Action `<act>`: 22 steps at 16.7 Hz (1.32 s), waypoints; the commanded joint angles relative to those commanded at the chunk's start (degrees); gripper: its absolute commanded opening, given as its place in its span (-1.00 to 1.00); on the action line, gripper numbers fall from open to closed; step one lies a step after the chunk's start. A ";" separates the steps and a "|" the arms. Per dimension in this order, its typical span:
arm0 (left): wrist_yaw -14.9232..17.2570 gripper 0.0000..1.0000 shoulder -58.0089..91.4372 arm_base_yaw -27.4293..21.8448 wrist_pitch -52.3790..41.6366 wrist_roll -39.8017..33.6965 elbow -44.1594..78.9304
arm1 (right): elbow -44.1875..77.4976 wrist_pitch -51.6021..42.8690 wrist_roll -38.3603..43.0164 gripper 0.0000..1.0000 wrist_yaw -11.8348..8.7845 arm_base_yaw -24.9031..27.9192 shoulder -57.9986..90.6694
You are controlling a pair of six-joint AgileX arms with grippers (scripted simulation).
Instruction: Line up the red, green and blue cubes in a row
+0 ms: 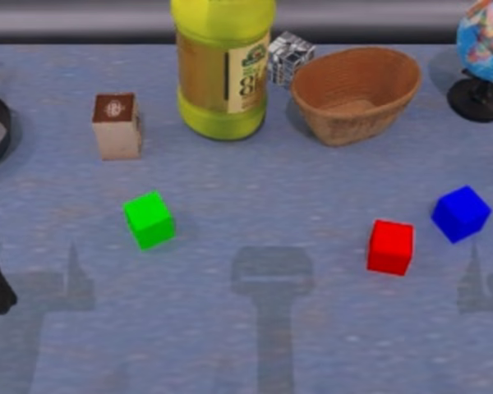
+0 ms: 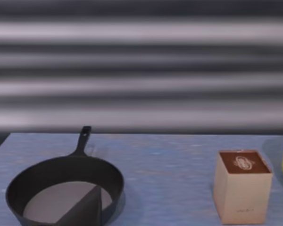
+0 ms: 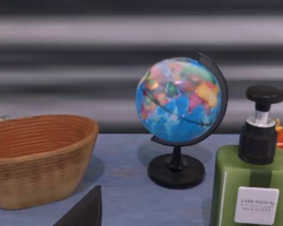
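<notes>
Neither gripper's state shows; green cube (image 1: 149, 219) sits well left of red cube (image 1: 390, 246) and blue cube (image 1: 460, 213).

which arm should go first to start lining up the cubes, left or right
Probably right: the red cube and blue cube both lie on the table's right side, close together. Only the green cube sits left, which suits the left arm afterwards.

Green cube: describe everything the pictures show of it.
The green cube is a small, plain, matte block in bright green, with no markings. It sits flat on the blue table, turned slightly askew to the table's edges, on the left side, in front of the beige block. Nothing touches it, and neither gripper is near. It appears only in the top view.
</notes>
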 joint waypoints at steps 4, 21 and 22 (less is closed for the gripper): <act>0.00 1.00 0.00 0.00 0.00 0.00 0.00 | 1.72 -1.12 0.76 1.00 -0.08 0.55 1.76; 0.00 1.00 0.00 0.00 0.00 0.00 0.00 | 62.96 -44.25 26.72 1.00 0.25 17.69 86.75; 0.00 1.00 0.00 0.00 0.00 0.00 0.00 | 66.53 -46.75 28.24 1.00 0.23 18.72 91.52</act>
